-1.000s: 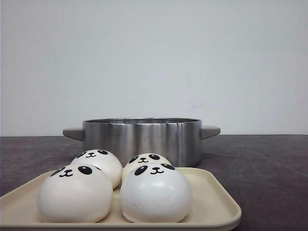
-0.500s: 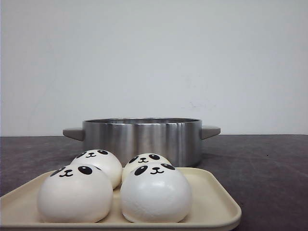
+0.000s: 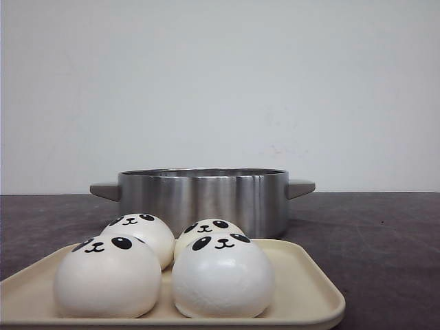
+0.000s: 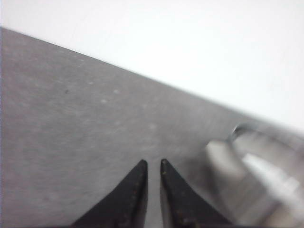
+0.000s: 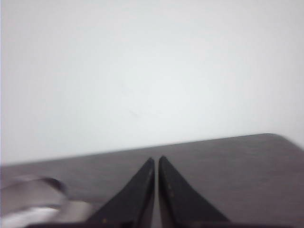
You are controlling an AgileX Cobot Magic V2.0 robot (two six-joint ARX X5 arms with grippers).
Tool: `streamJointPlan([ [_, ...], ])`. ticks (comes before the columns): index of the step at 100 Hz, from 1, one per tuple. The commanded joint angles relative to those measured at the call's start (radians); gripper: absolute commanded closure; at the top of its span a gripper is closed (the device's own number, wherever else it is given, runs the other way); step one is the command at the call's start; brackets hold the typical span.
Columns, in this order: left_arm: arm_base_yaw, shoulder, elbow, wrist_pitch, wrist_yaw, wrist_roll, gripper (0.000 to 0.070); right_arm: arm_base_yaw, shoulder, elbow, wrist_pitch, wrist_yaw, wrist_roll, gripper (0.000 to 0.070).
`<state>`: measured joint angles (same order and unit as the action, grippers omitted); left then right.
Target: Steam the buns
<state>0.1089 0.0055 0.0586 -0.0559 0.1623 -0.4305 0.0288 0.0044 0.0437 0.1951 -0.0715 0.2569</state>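
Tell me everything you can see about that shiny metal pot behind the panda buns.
The round brushed-steel pot is wide and shallow, with straight walls that show soft vertical reflections. Two stubby grey handles stick out just below the rim, one on each side. It has no lid, and its inside is hidden from this low angle. It stands upright on the dark table, just behind the cream tray holding four white panda-faced buns. Whether it touches the tray cannot be told. Neither gripper touches it.

Tray (image 3: pixel 302 289) cut off at bottom and left edges in front view. Rear buns (image 3: pixel 148 230) partly hidden behind front pair. Pot (image 4: pixel 266 175) blurred and cropped in both wrist views.
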Motion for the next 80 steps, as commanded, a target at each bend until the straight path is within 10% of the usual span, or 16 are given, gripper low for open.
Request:
streamJointPlan([
  [1,0.002,0.000,0.056,0.018,0.008,-0.115,0.0697,0.001,0.002,0.077,-0.031,-0.016,0.131,0.0694],
  [26,0.001,0.218,0.396,-0.242,0.100,0.156,0.0697,0.001,0.250,0.521,-0.430,-0.069,-0.037,0.0694],
  [48,-0.027,0.437,0.638,-0.317,0.113,0.161,0.0688,0.002,0.466,0.793,-0.632,-0.148,-0.081,0.0688],
  [53,-0.027,0.460,0.665,-0.317,0.112,0.161,0.0575,0.002,0.490,0.811,-0.635,-0.201,-0.073,0.0575],
  [64,-0.046,0.472,0.678,-0.307,0.108,0.158,0.0082,0.003,0.529,0.832,-0.634,-0.317,0.005,0.0043],
  [80,-0.076,0.472,0.678,-0.313,0.103,0.164,0.0022,0.048,0.600,0.867,-0.615,-0.402,0.079,0.0028],
])
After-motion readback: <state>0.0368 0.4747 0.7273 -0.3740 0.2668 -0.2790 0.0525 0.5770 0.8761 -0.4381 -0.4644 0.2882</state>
